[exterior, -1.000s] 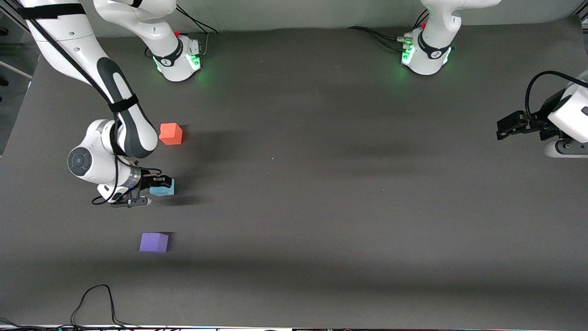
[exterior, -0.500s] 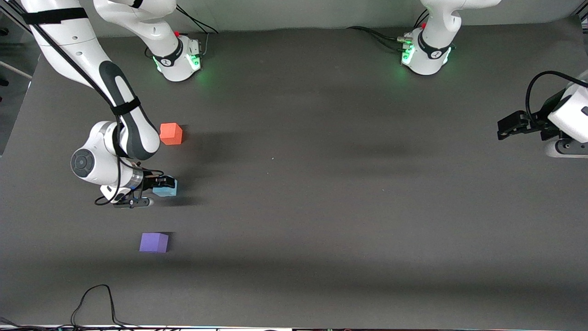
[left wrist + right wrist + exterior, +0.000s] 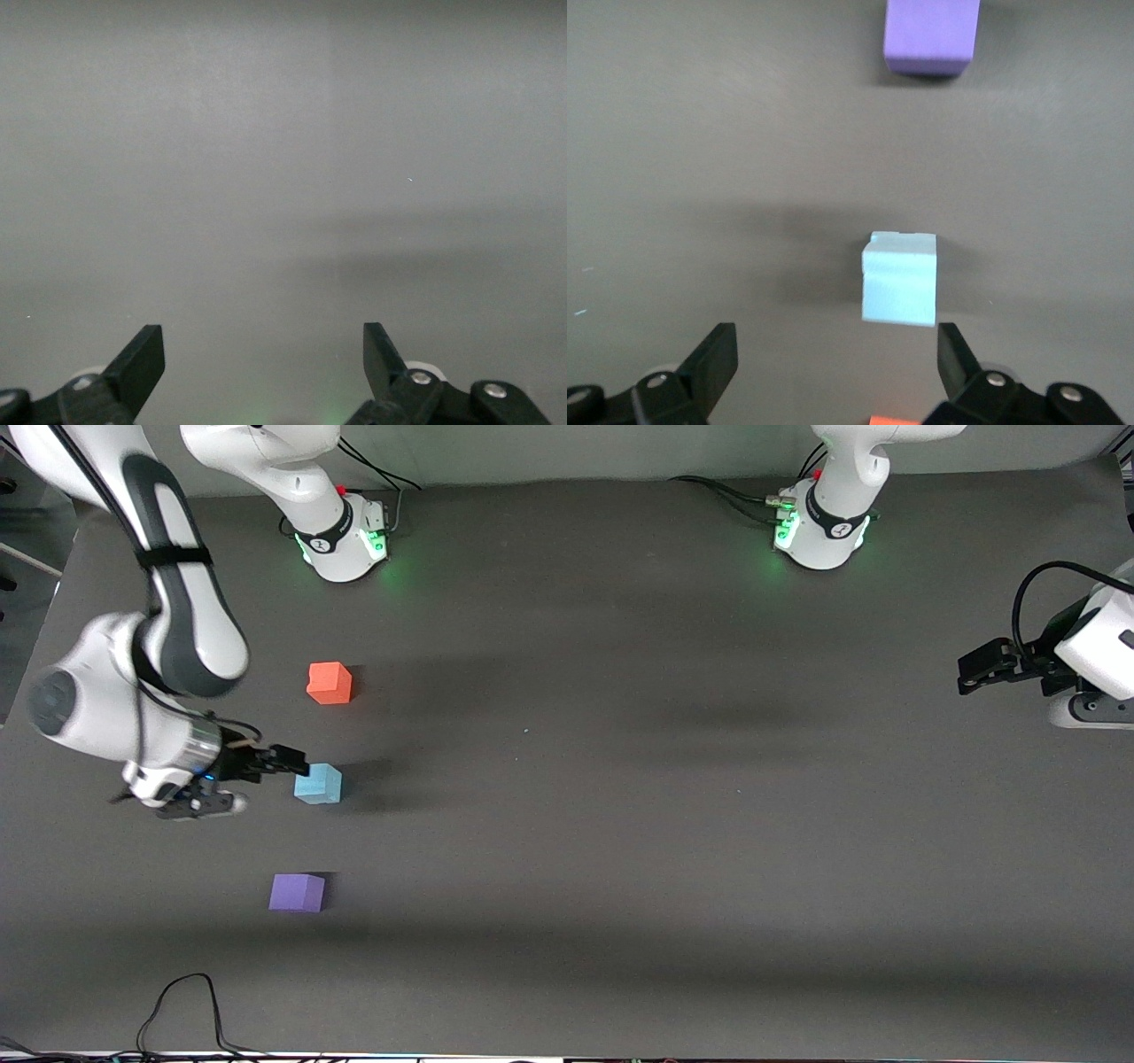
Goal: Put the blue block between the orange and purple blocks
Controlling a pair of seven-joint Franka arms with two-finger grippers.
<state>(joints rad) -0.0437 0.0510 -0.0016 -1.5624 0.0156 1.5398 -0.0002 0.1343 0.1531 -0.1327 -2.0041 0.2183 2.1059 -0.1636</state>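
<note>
A small sky-blue matte cube (image 3: 318, 784) sat on the dark grey tabletop (image 3: 620, 779), between an orange-red matte cube (image 3: 330, 683) farther from the front camera and a violet-purple matte cube (image 3: 297, 892) nearer it. The right pincer (image 3: 288, 762) was rising well clear of the blue cube, released, touching nothing. The left pincer (image 3: 974, 673) waited, spread open, at its own end of the tabletop. Placement looked done — a clean withdrawal meant lifting straight away without nudging the cube. No readable writing or brand showed.

The blue block (image 3: 318, 784), orange block (image 3: 330, 683) and purple block (image 3: 297, 892) look matt; the table (image 3: 620, 824) is dull grey.
</note>
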